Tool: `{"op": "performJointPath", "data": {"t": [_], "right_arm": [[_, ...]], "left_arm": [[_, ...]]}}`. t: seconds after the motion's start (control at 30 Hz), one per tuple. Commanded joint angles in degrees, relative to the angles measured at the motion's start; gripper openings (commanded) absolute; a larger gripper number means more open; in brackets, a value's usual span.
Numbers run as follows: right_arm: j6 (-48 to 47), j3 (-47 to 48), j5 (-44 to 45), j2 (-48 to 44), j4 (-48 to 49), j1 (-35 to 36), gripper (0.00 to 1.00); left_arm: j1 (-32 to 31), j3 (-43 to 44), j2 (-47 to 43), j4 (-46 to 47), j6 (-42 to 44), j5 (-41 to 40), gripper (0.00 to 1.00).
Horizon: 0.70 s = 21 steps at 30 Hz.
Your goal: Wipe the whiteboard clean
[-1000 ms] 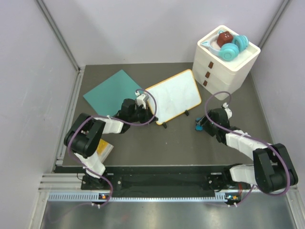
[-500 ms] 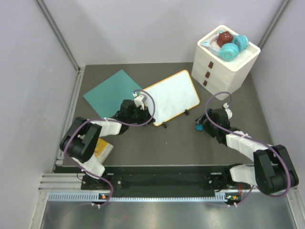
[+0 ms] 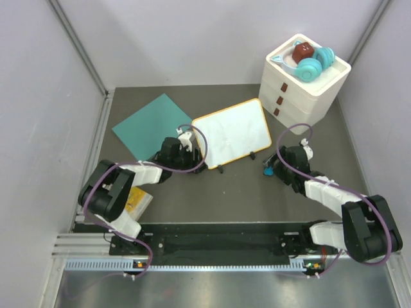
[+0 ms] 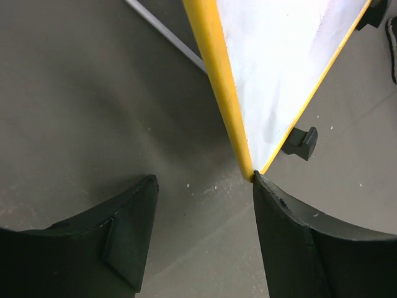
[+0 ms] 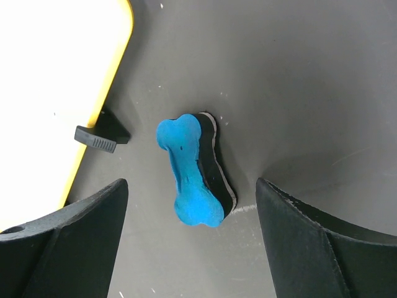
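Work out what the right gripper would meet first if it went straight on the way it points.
The right gripper would most likely meet the blue bone-shaped eraser, lying on the table between its open fingers; depth is unclear.

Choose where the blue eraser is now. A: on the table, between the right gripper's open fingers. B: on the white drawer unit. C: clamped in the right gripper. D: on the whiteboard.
A: the right wrist view shows the blue eraser on the table, with the right gripper open and its fingers clear of it.
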Motion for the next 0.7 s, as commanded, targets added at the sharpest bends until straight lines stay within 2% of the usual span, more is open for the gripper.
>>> {"op": "performJointPath", "data": {"t": [0.0,0.23,0.5,0.67], "right_arm": [[-0.3,0.6,1.2,-1.5,0.4,-0.4,0.82],[-1.0,0.6,1.7,-4.0,-0.5,-0.4,0.82],[-3.3,1.4,2.0,-7.0,-1.8,-0.4,0.84],[-4.2,1.6,1.2,-8.0,-1.8,-0.4,0.86]], "left_arm": [[0.7,-2.2,-1.2,-5.5,2.0,-6.1,0.68],[0.7,-3.0,-2.0,-3.9,1.8,-6.1,0.70],[0.7,-8.0,-13.6,0.7,2.4,-4.1,0.77],[0.7,-6.3,-21.6,-3.0,3.3,-2.6,0.97]]}}
